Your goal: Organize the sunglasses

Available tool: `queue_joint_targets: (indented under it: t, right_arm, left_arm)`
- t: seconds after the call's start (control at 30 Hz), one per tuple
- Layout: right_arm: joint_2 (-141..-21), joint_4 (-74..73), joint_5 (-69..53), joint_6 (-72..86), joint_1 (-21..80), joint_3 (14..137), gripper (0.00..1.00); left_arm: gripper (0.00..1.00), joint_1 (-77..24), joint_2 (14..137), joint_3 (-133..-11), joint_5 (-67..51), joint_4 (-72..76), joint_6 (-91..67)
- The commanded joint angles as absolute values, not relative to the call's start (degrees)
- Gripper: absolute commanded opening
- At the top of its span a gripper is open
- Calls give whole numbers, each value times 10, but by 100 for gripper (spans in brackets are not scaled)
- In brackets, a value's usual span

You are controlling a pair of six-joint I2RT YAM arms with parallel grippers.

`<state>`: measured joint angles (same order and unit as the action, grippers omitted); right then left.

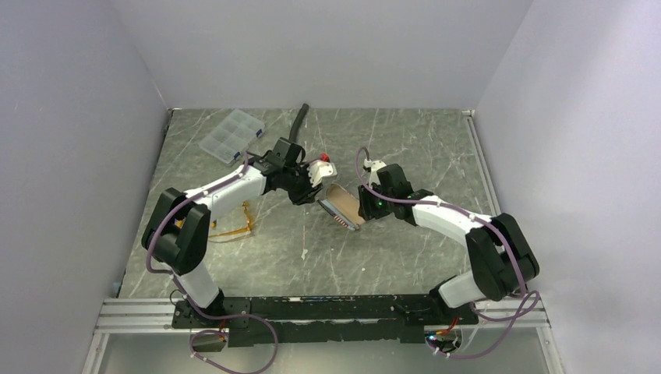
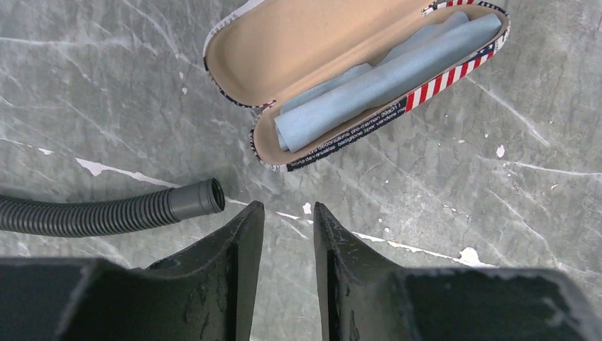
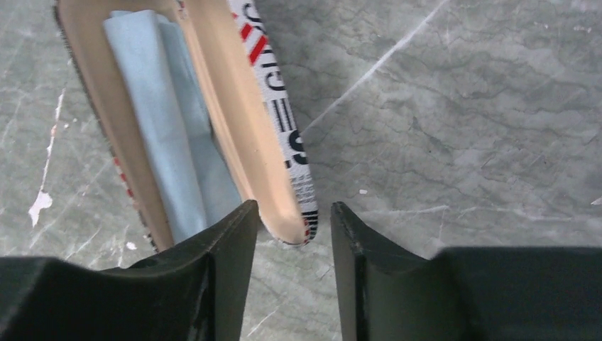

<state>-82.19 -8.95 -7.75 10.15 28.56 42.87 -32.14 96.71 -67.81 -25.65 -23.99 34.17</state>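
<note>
The sunglasses (image 1: 234, 227), amber with thin orange arms, lie on the table at the left, partly under my left arm, away from both grippers. An open flag-print glasses case (image 1: 343, 206) with beige lining lies at the centre; a folded light-blue cloth (image 2: 383, 78) lies in its lower half. My left gripper (image 1: 314, 192) hovers just left of the case, slightly open and empty (image 2: 287, 206). My right gripper (image 1: 363, 209) is open at the case's right end; the tip of the raised lid (image 3: 287, 220) sits between its fingertips (image 3: 294, 204), not clamped.
A grey corrugated hose (image 2: 106, 212) lies by the left gripper and runs to the back wall (image 1: 298, 123). A clear compartment box (image 1: 231, 135) sits at the back left. A small white-and-red part (image 1: 322, 164) shows by the left wrist.
</note>
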Motion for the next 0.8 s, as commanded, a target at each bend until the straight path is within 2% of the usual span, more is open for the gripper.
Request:
queue_joint_targets:
  t: [0.0, 0.13, 0.57, 0.67, 0.77]
  right_arm:
    - [-849, -37, -112, 106, 266, 426, 43]
    - [-850, -25, -121, 102, 264, 423, 37]
    - [-826, -21, -141, 66, 269, 427, 0]
    - [-798, -16, -101, 53, 292, 422, 0]
    - [-768, -2, 6, 29, 345, 407, 0]
  left_arm:
    - [38, -319, 950, -669, -279, -230, 321]
    - [38, -318, 942, -662, -284, -231, 322]
    - [38, -317, 908, -645, -285, -225, 320]
    - [38, -316, 893, -642, -282, -234, 325]
    - [39, -310, 873, -625, -288, -235, 339]
